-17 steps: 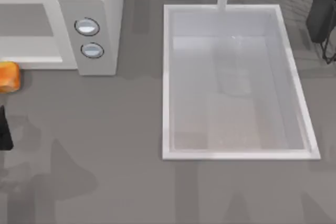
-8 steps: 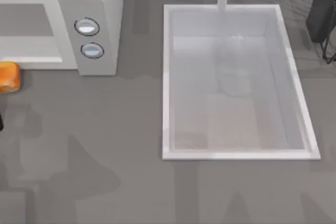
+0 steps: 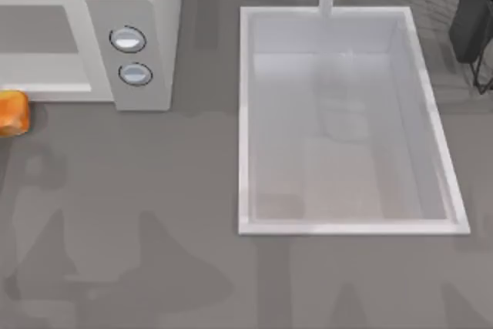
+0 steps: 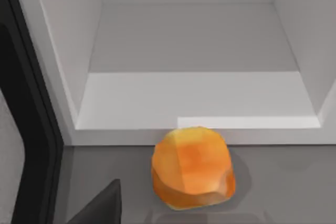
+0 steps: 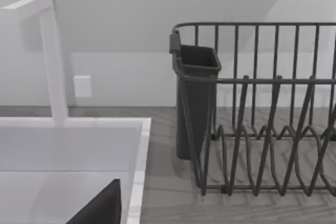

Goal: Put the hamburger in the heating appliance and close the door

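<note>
hamburger (image 3: pixel 13 113) sits on the counter at the frame's left edge, before the open heating appliance (image 3: pixel 131 5). approach step; next is a grasp. finger state: cannot tell.

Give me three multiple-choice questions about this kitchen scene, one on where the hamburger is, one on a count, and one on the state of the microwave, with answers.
1. Where is the hamburger?
A. In the sink
B. On the counter just outside the microwave's opening
C. In the dish rack

2. How many knobs are on the microwave panel?
A. Two
B. Three
C. Four

3. What state is the microwave in?
A. Shut
B. Open with the hamburger inside
C. Open and empty

Answers: 1 B, the left wrist view shows it on the grey counter before the cavity's front edge. 2 A, the top view shows two round knobs. 3 C, the left wrist view looks into a bare white cavity.
</note>
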